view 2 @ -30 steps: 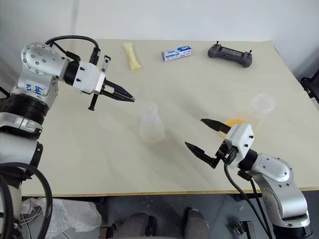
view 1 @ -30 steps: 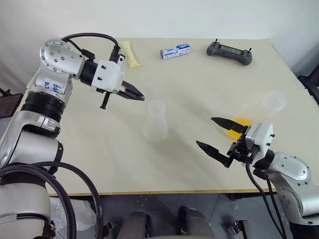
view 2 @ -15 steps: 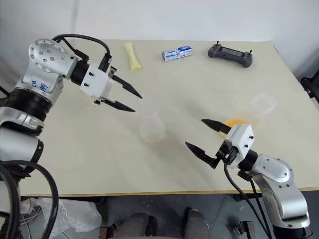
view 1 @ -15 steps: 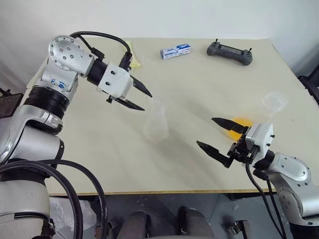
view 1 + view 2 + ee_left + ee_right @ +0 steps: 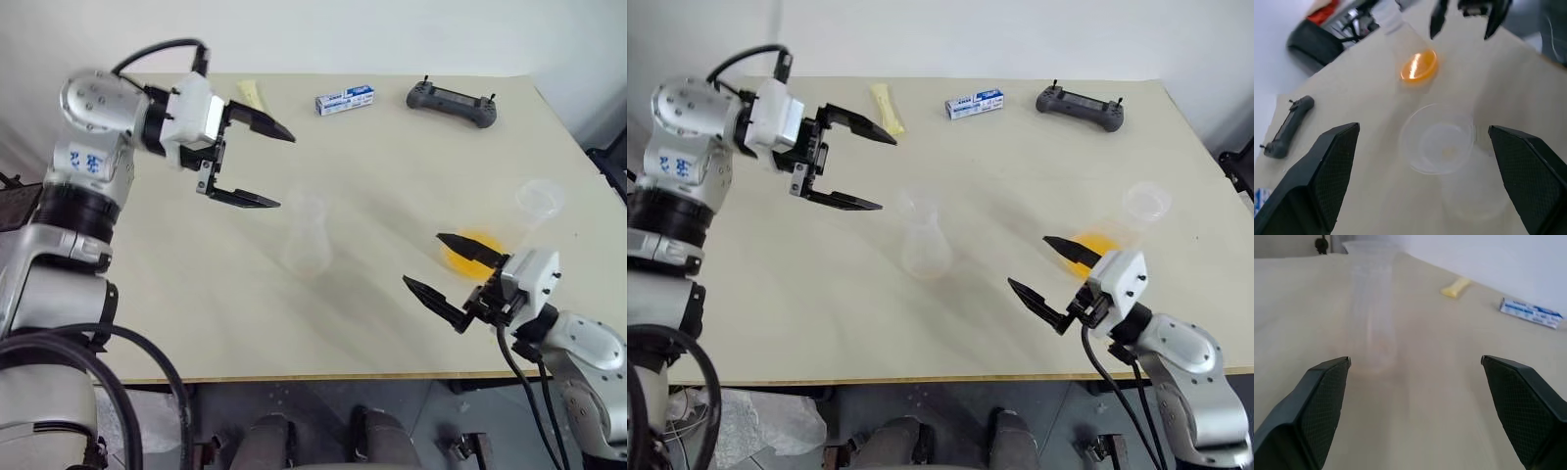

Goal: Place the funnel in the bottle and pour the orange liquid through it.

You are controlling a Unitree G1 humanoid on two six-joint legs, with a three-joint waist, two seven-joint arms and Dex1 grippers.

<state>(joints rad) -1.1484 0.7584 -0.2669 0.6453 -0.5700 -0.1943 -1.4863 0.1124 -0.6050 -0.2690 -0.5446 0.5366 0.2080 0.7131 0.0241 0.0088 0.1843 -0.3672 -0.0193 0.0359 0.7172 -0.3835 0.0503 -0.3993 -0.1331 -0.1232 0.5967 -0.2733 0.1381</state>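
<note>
1. The funnel (image 5: pixel 1436 137) sits in the bottle (image 5: pixel 306 238) mid-tabletop (image 5: pixel 392 323), so pouring can follow.
2. The left pincer (image 5: pixel 263 163) hangs wide open and empty beside the bottle, apparently clear of the funnel.
3. The right pincer (image 5: pixel 453 266) is spread open and empty near the orange liquid (image 5: pixel 462 249), held in a clear cup (image 5: pixel 534 201).
4. No writing on the small blue-and-white box (image 5: pixel 345 100) can be read.

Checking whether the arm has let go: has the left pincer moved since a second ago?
Yes. The left pincer has opened and drawn back from the funnel in the bottle, toward the yellow sachet.
</note>
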